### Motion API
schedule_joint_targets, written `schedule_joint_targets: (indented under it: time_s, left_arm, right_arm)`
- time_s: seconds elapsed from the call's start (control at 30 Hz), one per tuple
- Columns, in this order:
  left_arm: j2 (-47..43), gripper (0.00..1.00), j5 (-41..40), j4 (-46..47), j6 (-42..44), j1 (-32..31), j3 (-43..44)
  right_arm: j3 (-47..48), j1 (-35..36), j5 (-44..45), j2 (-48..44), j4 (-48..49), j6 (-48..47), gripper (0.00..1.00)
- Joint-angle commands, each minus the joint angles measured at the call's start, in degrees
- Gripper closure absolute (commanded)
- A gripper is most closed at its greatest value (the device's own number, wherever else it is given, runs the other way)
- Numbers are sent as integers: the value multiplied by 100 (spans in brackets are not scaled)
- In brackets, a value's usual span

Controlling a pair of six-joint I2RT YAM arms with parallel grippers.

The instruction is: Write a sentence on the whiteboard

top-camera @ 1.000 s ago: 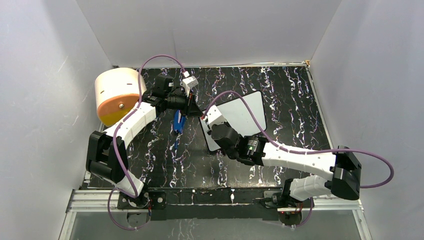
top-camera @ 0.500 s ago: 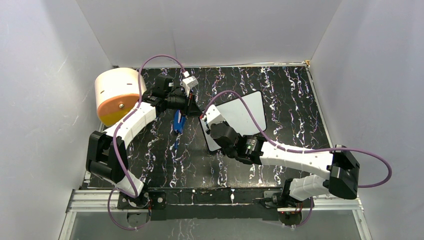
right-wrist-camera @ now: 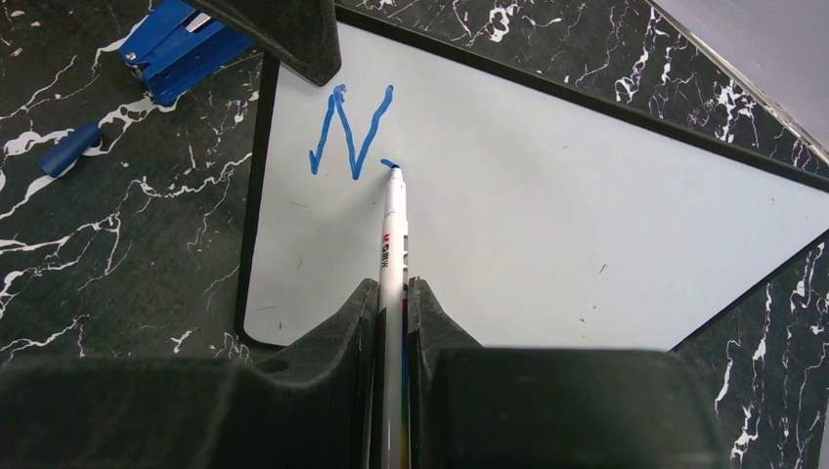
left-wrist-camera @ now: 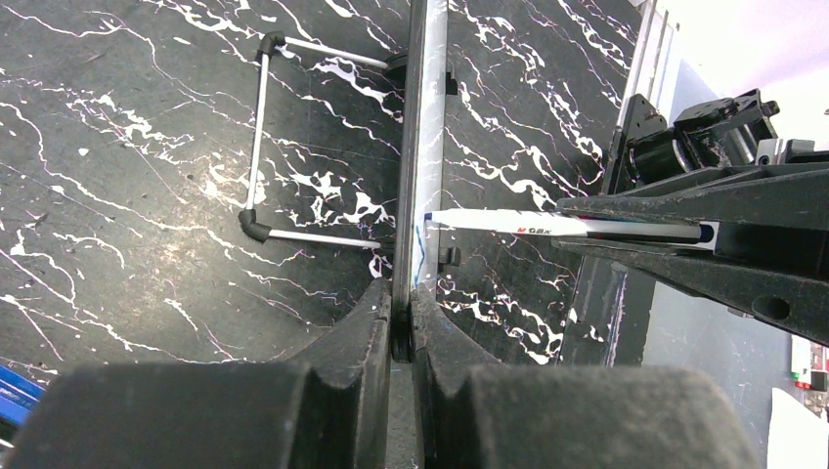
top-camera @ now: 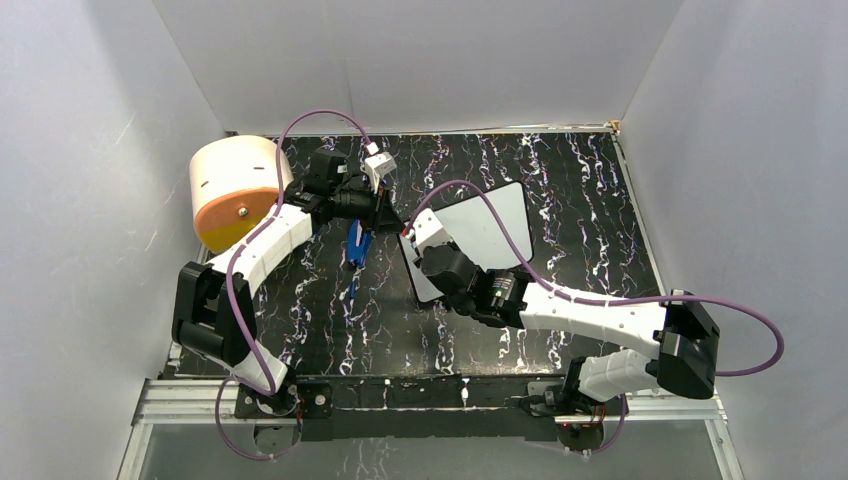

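Right now your right gripper [right-wrist-camera: 393, 293] is clamped on the marker [right-wrist-camera: 392, 220], whose tip touches the whiteboard [right-wrist-camera: 567, 215] just right of the sentence [right-wrist-camera: 350, 132], a lone blue "N", while your left gripper [left-wrist-camera: 401, 308] pinches the board's edge mid-table [top-camera: 600, 200].

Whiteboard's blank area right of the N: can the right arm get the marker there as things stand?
Probably yes. The marker tip sits beside the N, and the whiteboard beyond is bare; the left end effector only clamps its edge.
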Motion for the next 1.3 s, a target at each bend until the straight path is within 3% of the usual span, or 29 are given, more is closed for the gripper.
schedule_joint_targets:
  time_s: [0.0, 1.27]
  left_arm:
    - [-110, 100, -18, -107, 201, -26, -64]
    - [-125, 100, -1, -107, 201, -21, -59]
  right_arm:
    - [84, -98, 240, -62, 45, 52, 100]
    - [201, -130, -7, -8, 651, -255, 100]
